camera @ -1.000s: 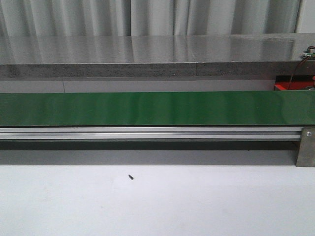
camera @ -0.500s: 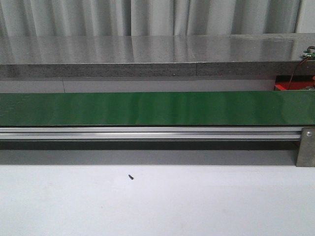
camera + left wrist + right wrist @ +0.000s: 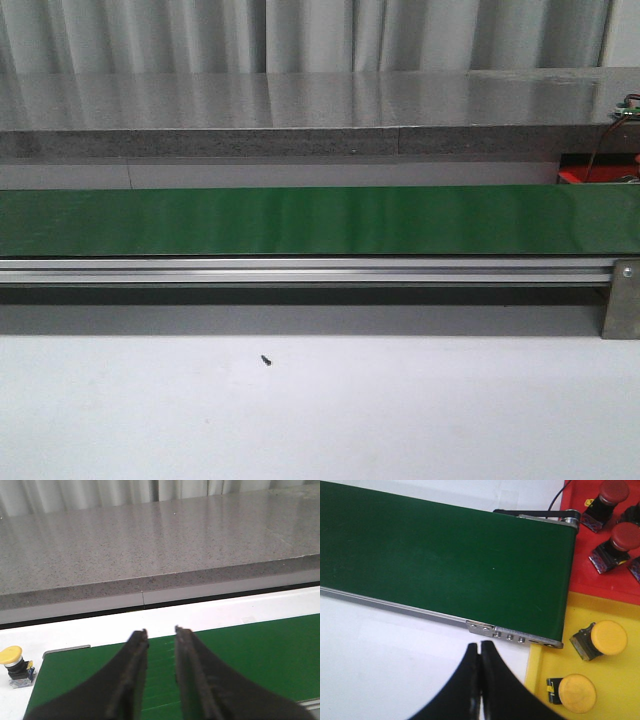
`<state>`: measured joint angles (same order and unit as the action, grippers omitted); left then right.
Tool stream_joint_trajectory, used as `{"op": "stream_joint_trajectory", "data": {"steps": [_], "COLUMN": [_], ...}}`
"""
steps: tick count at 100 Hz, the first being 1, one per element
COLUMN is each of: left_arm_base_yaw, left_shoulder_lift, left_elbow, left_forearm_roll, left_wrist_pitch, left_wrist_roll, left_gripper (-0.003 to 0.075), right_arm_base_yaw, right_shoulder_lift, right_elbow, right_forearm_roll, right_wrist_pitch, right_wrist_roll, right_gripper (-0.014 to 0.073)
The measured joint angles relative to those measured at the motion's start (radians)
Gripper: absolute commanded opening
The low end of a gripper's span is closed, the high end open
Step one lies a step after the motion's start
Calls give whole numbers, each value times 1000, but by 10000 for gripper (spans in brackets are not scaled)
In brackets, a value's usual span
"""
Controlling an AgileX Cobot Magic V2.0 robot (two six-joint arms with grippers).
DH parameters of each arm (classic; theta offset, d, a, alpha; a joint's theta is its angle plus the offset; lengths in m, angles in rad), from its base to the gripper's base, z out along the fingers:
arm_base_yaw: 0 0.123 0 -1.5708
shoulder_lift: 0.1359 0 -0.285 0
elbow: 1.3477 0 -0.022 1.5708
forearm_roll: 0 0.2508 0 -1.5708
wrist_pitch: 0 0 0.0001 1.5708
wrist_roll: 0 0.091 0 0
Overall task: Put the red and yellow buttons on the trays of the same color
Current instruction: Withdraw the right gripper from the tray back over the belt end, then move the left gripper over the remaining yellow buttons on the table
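In the right wrist view a yellow tray (image 3: 615, 610) holds two yellow buttons (image 3: 603, 638) (image 3: 576, 692). Beyond it a red tray (image 3: 580, 575) carries red buttons (image 3: 612, 491) (image 3: 625, 536). My right gripper (image 3: 479, 645) is shut and empty over the white table, just short of the conveyor's end. In the left wrist view my left gripper (image 3: 160, 631) is open with nothing between its fingers, above the green belt (image 3: 250, 650). A lone yellow button (image 3: 11, 656) stands on the white surface beside the belt's end. Neither gripper shows in the front view.
The green conveyor belt (image 3: 320, 220) with its aluminium rail (image 3: 300, 270) runs across the front view. A grey stone counter (image 3: 300, 100) lies behind it. A small dark screw (image 3: 266, 359) rests on the white table. A red tray's corner (image 3: 575, 177) peeks at the far right.
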<state>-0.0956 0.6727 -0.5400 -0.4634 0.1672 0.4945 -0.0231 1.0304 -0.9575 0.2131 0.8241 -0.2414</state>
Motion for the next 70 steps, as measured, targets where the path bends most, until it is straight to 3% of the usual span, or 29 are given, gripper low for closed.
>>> {"op": "stream_joint_trajectory", "data": {"steps": [10, 32, 46, 70], "left_arm_base_yaw": [0, 25, 141, 380], "left_shoulder_lift": [0, 11, 97, 375], "left_elbow": [0, -22, -139, -445], "left_forearm_roll": [0, -16, -27, -40], "left_wrist_pitch": [0, -8, 64, 305], "left_wrist_roll": [0, -2, -4, -8], "left_gripper": [459, 461, 461, 461], "right_arm_base_yaw": [0, 0, 0, 0], "right_shoulder_lift": [0, 0, 0, 0], "right_elbow": [0, 0, 0, 0], "right_forearm_roll": [0, 0, 0, 0], "right_wrist_pitch": [0, 0, 0, 0], "right_wrist_roll": [0, 0, 0, 0], "right_gripper": [-60, -60, -60, -60]}}
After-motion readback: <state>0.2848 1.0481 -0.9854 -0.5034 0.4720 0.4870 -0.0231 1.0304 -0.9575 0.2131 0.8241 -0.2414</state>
